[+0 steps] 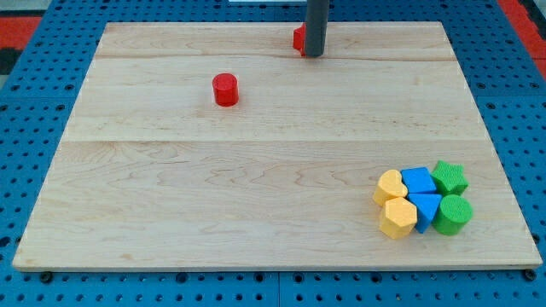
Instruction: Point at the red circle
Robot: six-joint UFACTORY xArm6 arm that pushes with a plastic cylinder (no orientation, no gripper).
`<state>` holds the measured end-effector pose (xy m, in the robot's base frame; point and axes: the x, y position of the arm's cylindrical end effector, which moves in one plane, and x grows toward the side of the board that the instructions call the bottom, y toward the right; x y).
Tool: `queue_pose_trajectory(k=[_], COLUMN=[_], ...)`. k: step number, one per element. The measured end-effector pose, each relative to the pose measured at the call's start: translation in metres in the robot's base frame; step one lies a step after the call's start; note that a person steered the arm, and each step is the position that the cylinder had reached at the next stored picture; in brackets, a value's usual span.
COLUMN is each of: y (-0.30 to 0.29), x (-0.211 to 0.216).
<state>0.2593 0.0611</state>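
Yellow, blue and green blocks [422,202] sit way nearer than my tip [314,55]. The small red plastic circle [225,89] on the pale wooden counter [171,213] is nearer and to the view's left of my tip, which touches another red block [299,38]. No end effector jaws here, just a rod, so I'd slide over gently and stop just short.

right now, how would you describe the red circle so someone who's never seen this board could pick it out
Start from the wooden board and look at its upper half, left of centre. The red circle stands there alone, a short upright cylinder with bare wood all around it. The only other red block sits near the view's top edge, partly hidden behind the rod, right beside my tip; the yellow, blue and green blocks cluster at the bottom right.
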Motion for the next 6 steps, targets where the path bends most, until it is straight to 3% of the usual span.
queue_pose_trajectory(k=[2,3,5,6], y=[0.000,0.000,-0.034,-0.103], x=[-0.010,0.015,0.147,0.167])
